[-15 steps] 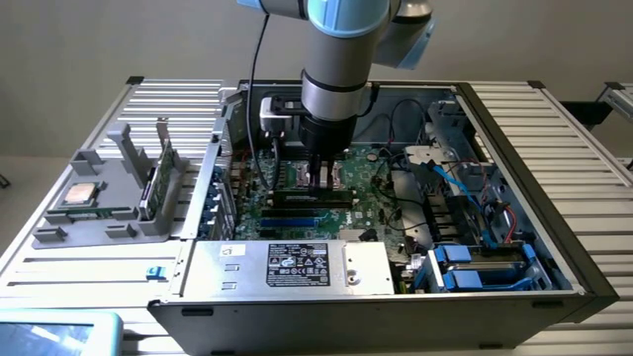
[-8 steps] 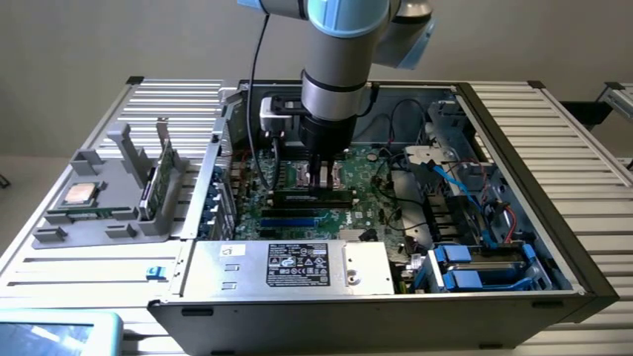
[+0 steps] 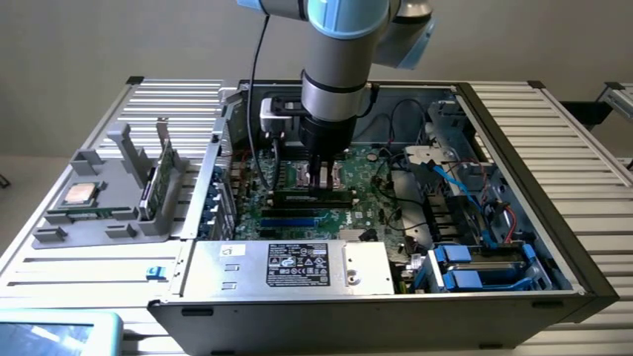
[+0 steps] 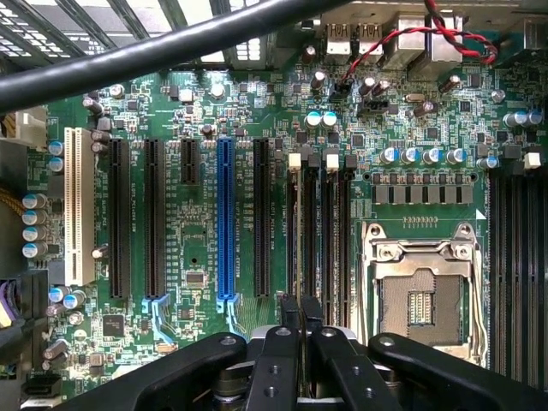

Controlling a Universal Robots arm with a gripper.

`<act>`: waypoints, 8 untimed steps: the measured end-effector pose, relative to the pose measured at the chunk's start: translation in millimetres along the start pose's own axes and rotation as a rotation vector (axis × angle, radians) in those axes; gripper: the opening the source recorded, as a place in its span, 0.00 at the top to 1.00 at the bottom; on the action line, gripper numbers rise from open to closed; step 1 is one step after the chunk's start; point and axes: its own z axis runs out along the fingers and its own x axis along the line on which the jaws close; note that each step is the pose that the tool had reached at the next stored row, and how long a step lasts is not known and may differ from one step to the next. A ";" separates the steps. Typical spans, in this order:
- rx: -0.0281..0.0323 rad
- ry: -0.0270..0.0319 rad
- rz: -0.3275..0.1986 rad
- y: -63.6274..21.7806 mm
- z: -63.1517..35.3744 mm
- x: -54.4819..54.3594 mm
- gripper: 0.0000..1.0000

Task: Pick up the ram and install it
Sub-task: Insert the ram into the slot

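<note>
Gripper (image 4: 300, 315) fingers are pressed nearly together, seemingly pinching the upper edge of the ram (image 3: 310, 196) directly below the hand. Blue slot (image 4: 224, 223) lies to one side of the hand, memory slots (image 4: 318, 231) beneath it, empty processor socket (image 4: 421, 300) beyond. The ram's long axis parallels those slots.

Green motherboard (image 4: 197, 231) — 1 blue slot (image 4: 225, 218), 1 white slot (image 4: 79, 205)

Grey arm (image 3: 334, 81), blue cap (image 3: 346, 15), seemingly black end effector (image 3: 327, 187)
</note>
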 end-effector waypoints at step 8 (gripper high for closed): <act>-0.0001 -0.0003 0.000 0.1 -2.1 -0.1 0.89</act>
